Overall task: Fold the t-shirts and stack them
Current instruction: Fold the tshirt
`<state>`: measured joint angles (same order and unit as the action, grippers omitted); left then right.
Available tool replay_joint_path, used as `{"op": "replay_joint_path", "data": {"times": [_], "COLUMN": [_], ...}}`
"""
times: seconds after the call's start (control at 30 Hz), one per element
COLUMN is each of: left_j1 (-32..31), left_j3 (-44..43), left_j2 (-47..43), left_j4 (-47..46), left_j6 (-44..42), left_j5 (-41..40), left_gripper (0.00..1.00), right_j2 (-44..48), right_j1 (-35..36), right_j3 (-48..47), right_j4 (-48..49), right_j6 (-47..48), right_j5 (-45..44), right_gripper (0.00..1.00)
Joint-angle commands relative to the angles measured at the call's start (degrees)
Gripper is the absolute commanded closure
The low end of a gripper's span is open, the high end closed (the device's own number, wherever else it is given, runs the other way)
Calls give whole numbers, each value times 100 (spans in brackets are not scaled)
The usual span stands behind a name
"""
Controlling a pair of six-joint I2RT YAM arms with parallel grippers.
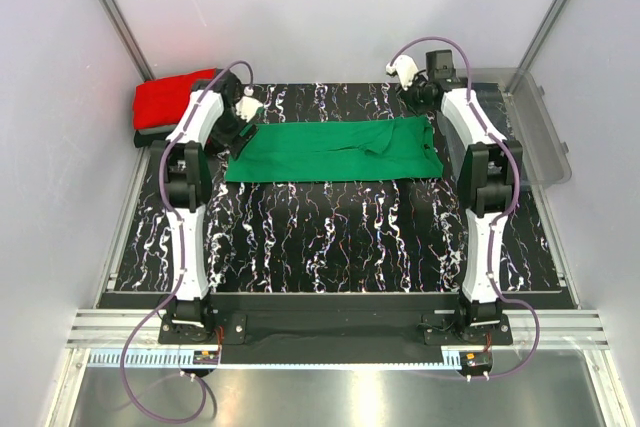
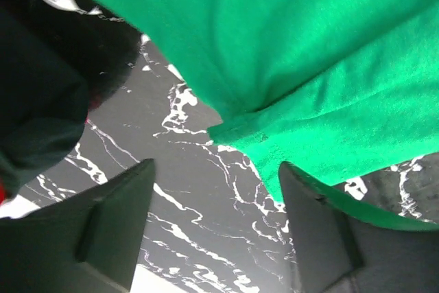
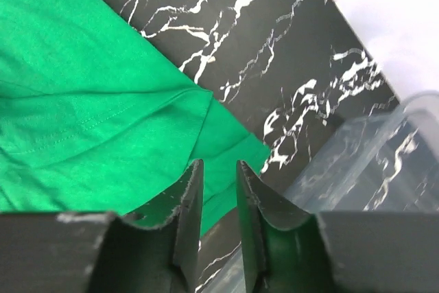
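A bright green t-shirt [image 1: 330, 149] lies flat as a long folded strip across the back of the table. A folded red t-shirt [image 1: 170, 99] rests on a dark one [image 1: 148, 135] at the back left. My left gripper [image 1: 248, 112] hovers at the green shirt's back left corner, jaws wide open and empty; its wrist view shows the green hem [image 2: 309, 53] just beyond the gripper [image 2: 216, 166] and dark cloth [image 2: 34, 101] at the left. My right gripper [image 1: 403, 69] is raised over the shirt's right end [image 3: 82, 101]; in its wrist view the gripper [image 3: 219, 164] has a narrow gap and holds nothing.
A clear plastic bin [image 1: 535, 132] stands at the right edge of the table, close beside my right gripper [image 3: 370, 162]. The black marbled tabletop [image 1: 330, 237] stretches in front of the green shirt. White walls close in the back and sides.
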<state>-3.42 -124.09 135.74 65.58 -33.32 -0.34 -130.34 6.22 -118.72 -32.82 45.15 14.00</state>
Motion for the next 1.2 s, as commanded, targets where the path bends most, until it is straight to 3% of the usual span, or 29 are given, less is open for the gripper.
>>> {"op": "replay_joint_path", "data": {"times": [0.0, 0.13, 0.23, 0.4, 0.5, 0.97, 1.17], "left_j1": [17, -141, -317, -405, -388, -335, -335], "left_j3": [86, 596, 1088, 1431, 1625, 1730, 1766], "left_j2": [-775, -1234, -1182, -813, -725, -461, -408], "left_j4": [-492, -555, -555, -503, -502, -520, -520], "left_j6": [554, 502, 335, 335, 353, 458, 467], "left_j5": [190, 639, 895, 1054, 992, 922, 887], "left_gripper": [17, 18, 30, 51, 55, 56, 55], "right_j2": [517, 1116, 1108, 546, 308, -465, -1114], "right_j1": [-33, 2, 160, 415, 494, 714, 828], "right_j3": [-109, 1092, 1587, 1457, 1299, 569, -773], "right_j4": [144, 135, -136, -689, -752, -805, -744], "right_j6": [-629, -534, -95, -14, -58, -181, -760], "right_j5": [-92, 935, 1201, 1263, 1290, 1052, 1149], "right_gripper": [66, 62, 68, 76, 78, 76, 76]}}
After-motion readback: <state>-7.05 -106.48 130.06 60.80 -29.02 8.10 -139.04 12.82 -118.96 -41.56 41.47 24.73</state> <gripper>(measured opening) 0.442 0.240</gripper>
